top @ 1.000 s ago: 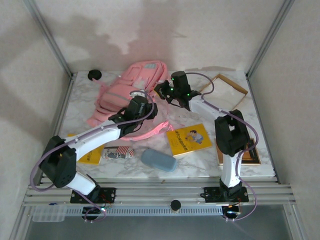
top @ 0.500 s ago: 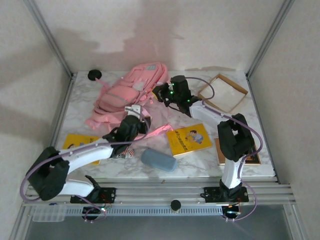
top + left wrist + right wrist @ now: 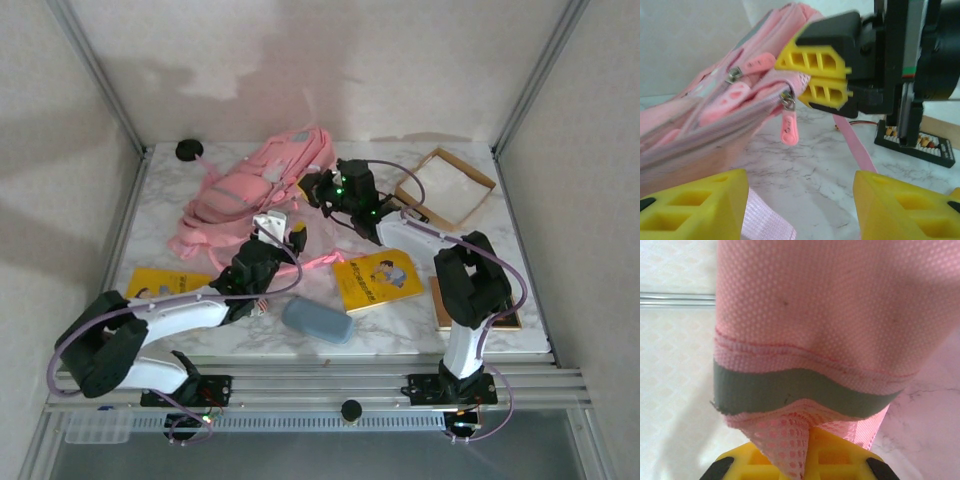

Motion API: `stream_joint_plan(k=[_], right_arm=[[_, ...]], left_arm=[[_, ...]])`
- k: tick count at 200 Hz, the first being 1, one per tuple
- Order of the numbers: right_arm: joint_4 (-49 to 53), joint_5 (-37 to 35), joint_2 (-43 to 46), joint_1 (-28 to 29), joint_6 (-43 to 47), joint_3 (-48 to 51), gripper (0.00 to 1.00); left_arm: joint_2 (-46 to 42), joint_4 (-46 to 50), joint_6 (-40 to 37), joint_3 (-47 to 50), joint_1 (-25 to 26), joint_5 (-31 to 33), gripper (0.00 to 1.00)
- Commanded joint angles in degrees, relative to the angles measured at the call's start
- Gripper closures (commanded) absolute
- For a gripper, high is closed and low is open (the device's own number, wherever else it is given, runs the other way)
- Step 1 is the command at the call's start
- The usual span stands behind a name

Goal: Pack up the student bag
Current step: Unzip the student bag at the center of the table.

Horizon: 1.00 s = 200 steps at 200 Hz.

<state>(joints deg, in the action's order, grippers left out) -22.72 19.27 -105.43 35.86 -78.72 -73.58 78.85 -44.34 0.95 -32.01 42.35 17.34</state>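
The student bag point(image 3: 250, 185), a soft pink backpack, lies at the back left of the marble table. My right gripper point(image 3: 316, 188) is shut on the pink mesh edge at the bag's right side. In the right wrist view the mesh point(image 3: 790, 440) is pinched between the yellow fingers of that gripper point(image 3: 807, 452). My left gripper point(image 3: 278, 228) hovers just in front of the bag, open. In the left wrist view its jaws point(image 3: 800, 200) frame bare marble, with a pink zip pull point(image 3: 789, 131) hanging ahead and a pink strap point(image 3: 855, 150) on the table.
A blue-grey oval case point(image 3: 317, 320) and a yellow book point(image 3: 378, 280) lie near the front middle. Another yellow book point(image 3: 158, 285) is at the front left. A shallow cardboard box point(image 3: 447, 187) stands at the back right, and a dark framed board point(image 3: 480, 308) lies at the right.
My left gripper has moved only a little, still just in front of the bag. The bag has shifted slightly left, with the right gripper still holding its edge.
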Motion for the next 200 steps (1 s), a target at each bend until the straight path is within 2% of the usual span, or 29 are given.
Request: stream_joint_plan(k=[1,56,85,120,147,175,200], right_arm=[[-9.40,0.95,4.24,0.88,-1.54,0.08,1.00],[-9.88,1.23,5.00,1.15,-1.43,0.86,1.00],[-10.13,0.97,4.92,1.41,-1.53,1.24,1.00],[-9.89,1.19,4.60,1.58,-1.44,0.89,1.00],[-9.88,0.92,4.69,1.59,-1.25,1.17,1.00],[-9.96,0.63,4.75,1.59,-1.35,1.61,1.00],[-9.91,0.54,4.47,1.59,-1.26,1.09,1.00]], left_arm=[[3.57,-5.36,-3.74,-2.76,0.45,2.82,0.44],[8.60,-12.89,-2.09,-3.46,0.48,12.37,0.44],[10.60,-10.76,-2.36,-6.75,0.37,9.91,0.46],[13.00,-12.08,-2.23,-8.79,0.21,12.21,0.51],[14.78,-11.89,-1.88,-10.69,0.02,14.98,0.58],[14.77,-12.45,-1.15,-11.00,-0.33,13.67,0.65],[14.59,-11.85,-0.60,-10.65,-0.69,13.39,0.77]])
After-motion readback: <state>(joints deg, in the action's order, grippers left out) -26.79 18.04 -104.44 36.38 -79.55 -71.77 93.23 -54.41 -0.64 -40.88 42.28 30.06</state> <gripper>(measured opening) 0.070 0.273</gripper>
